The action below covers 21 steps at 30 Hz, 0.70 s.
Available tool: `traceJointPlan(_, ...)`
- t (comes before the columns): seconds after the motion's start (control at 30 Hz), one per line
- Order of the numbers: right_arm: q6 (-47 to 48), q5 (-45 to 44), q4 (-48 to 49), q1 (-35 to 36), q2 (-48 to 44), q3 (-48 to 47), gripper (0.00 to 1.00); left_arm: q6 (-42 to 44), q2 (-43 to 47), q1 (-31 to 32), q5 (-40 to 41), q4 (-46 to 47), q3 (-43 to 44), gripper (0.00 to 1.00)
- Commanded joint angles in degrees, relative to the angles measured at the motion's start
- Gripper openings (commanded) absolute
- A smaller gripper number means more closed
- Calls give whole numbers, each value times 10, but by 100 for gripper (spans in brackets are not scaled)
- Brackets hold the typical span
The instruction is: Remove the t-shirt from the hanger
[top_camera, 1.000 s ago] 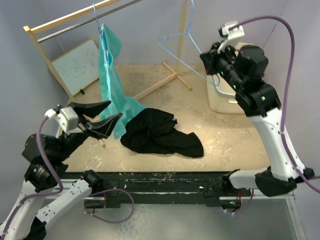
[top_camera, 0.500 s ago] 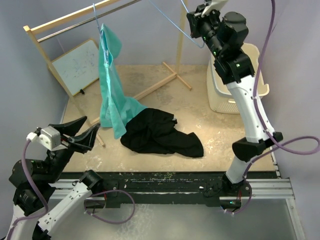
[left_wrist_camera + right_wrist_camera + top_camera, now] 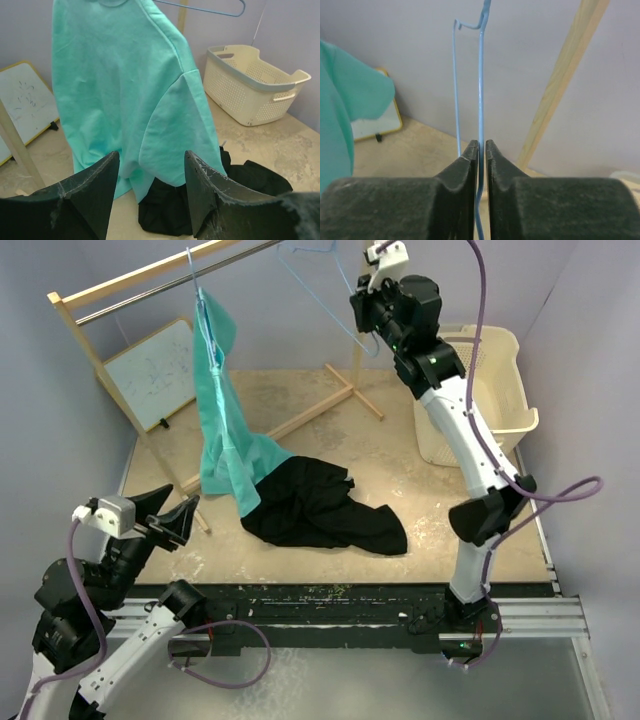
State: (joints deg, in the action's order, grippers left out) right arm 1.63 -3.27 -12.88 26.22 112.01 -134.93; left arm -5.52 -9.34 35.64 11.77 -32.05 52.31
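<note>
A teal t-shirt [image 3: 218, 415] hangs from a blue hanger hook [image 3: 190, 268] on the rack's rail; its hem rests on the table. It hangs in the middle of the left wrist view [image 3: 125, 95]. A black t-shirt [image 3: 325, 508] lies crumpled on the table, also in the left wrist view [image 3: 250, 182]. My right gripper [image 3: 364, 302] is raised near the rail, shut on an empty blue wire hanger [image 3: 322, 275]; the wire [image 3: 481, 75] runs between its closed fingers [image 3: 481, 143]. My left gripper [image 3: 165, 517] is open and empty, raised at the near left, facing the teal shirt [image 3: 151, 159].
A wooden rack post [image 3: 362, 300] and its floor braces [image 3: 330, 400] stand at the back. A small whiteboard [image 3: 155, 370] leans at the back left. A cream laundry basket [image 3: 485, 390] sits at the right, also in the left wrist view [image 3: 255, 82].
My right arm has moved the empty blue hanger to the left, toward the rail. My left gripper has drawn back from the teal shirt toward the near left.
</note>
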Motion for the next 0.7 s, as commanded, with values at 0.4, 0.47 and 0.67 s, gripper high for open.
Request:
traceJointPlan(0.4,-106,79,46,-1,-456,545,100,-13,-18,-1,8,23,-36,59)
traceJointPlan(0.47,-162,101,31,1,-473,597,100,-15,-20,-1,7,24,-38,59)
traceJointPlan(0.67,-250,48,87,91,-459,777,100,-19,-23,0,20,25,-41,59)
